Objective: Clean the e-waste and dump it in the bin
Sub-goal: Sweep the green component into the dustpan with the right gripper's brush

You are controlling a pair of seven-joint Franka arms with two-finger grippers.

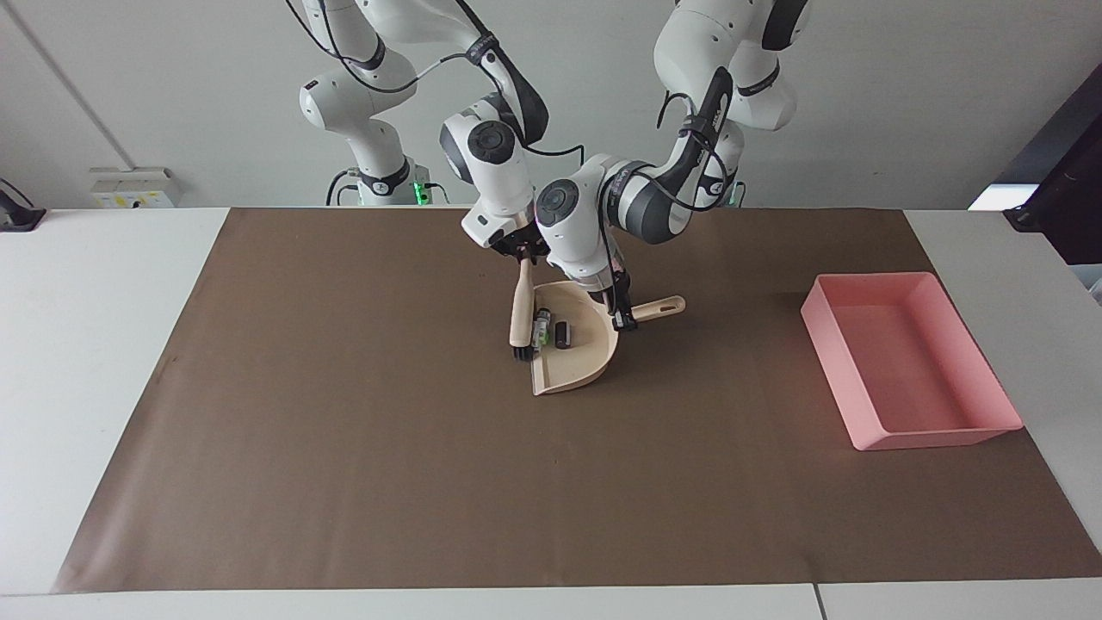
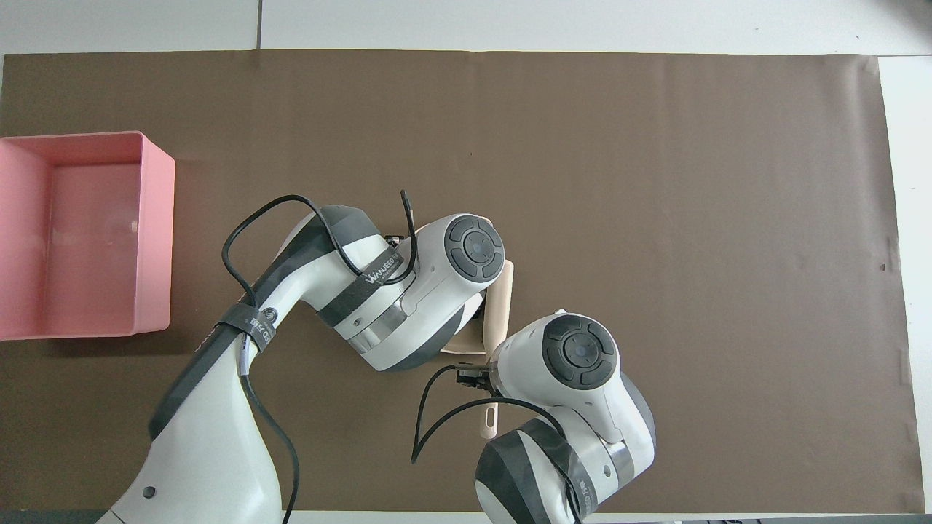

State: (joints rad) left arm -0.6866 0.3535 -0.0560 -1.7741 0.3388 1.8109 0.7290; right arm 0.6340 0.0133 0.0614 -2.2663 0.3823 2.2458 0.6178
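My right gripper [image 1: 519, 251] clamps the brush [image 1: 521, 312], bristles at the dustpan [image 1: 578, 362] mouth | my left gripper [image 1: 625, 319] grips the dustpan handle | e-waste [image 1: 552, 331] lies in the dustpan | bin [image 1: 869, 430] well apart, toward the left arm's end.
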